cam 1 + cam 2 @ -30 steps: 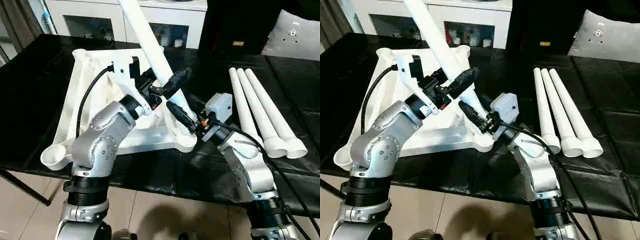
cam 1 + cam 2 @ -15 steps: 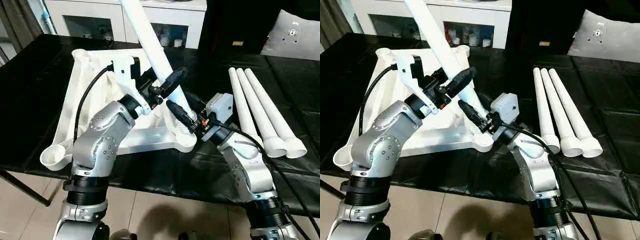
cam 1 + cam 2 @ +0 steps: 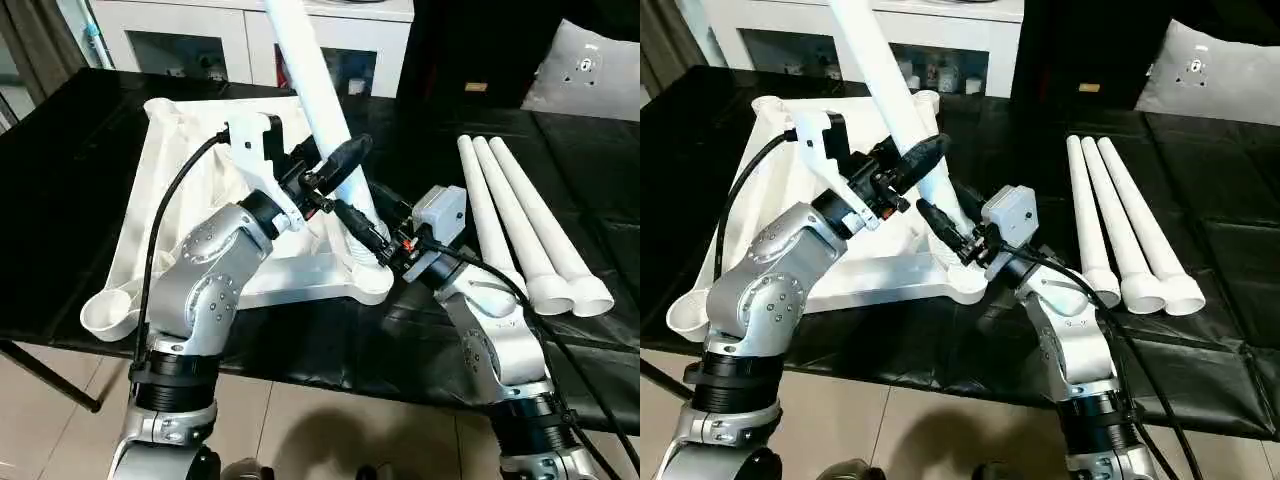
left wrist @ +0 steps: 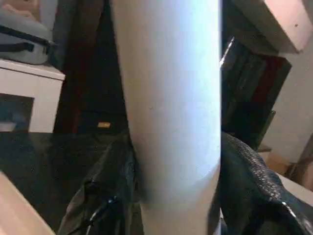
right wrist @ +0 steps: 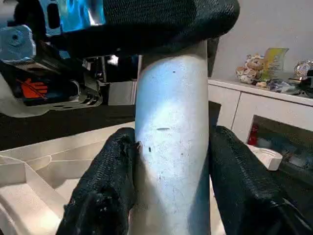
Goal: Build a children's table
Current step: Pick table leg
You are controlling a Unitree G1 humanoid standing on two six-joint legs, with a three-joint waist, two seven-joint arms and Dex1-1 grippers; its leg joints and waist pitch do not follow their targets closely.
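Observation:
The children's table top (image 3: 180, 200) lies upside down, white and ribbed, on the black-covered work table. One white leg (image 3: 320, 110) stands in its near right corner socket (image 3: 372, 282), leaning up and away to the left. My left gripper (image 3: 340, 165) is shut on the leg partway up; in the left wrist view the leg (image 4: 171, 122) sits tight between both fingers (image 4: 105, 196). My right gripper (image 3: 365, 235) is shut on the same leg lower down, just above the socket, with its pads (image 5: 107, 196) pressed on the tube (image 5: 171, 147).
Three more legs (image 3: 520, 220) lie side by side on the black cover at the right. An open round socket (image 3: 105, 312) sits at the top's near left corner, close to the work table's front edge. A white glass-door cabinet (image 3: 200, 40) stands behind.
My left gripper's fingers have closed in onto the leg. The leg's upper end has swung slightly to the right, standing a bit steeper. The right gripper has kept its hold.

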